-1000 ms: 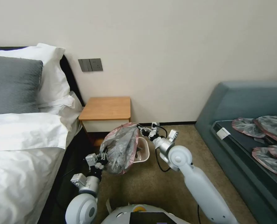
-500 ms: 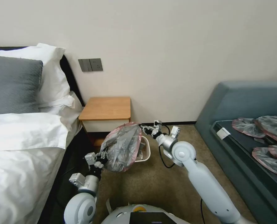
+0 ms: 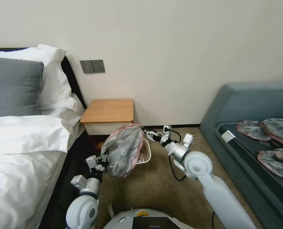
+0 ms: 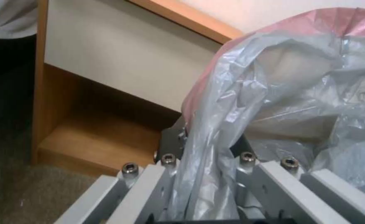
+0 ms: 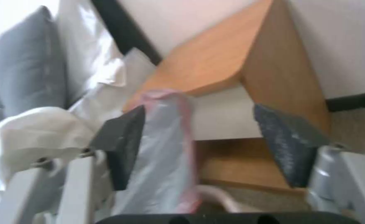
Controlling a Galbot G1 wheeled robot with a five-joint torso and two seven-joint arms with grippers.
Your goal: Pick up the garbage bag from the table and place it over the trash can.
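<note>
The garbage bag, crinkly grey with a pinkish rim, hangs over the near-left side of the cream trash can on the carpet. My left gripper is shut on the bag's lower left edge. In the left wrist view the plastic runs down between that gripper's jaws. My right gripper is open at the bag's upper right rim. In the right wrist view a fold of the bag lies against one pad, with the other pad well apart. The table stands behind, its top bare.
A bed with white linen lies close on the left. A teal sofa on the right holds several more bags. The wall is just behind the table. Open carpet lies in front of the trash can.
My right arm's elbow has swung to the right while its gripper stayed at the bag's rim. The left gripper and the bag have shifted slightly.
</note>
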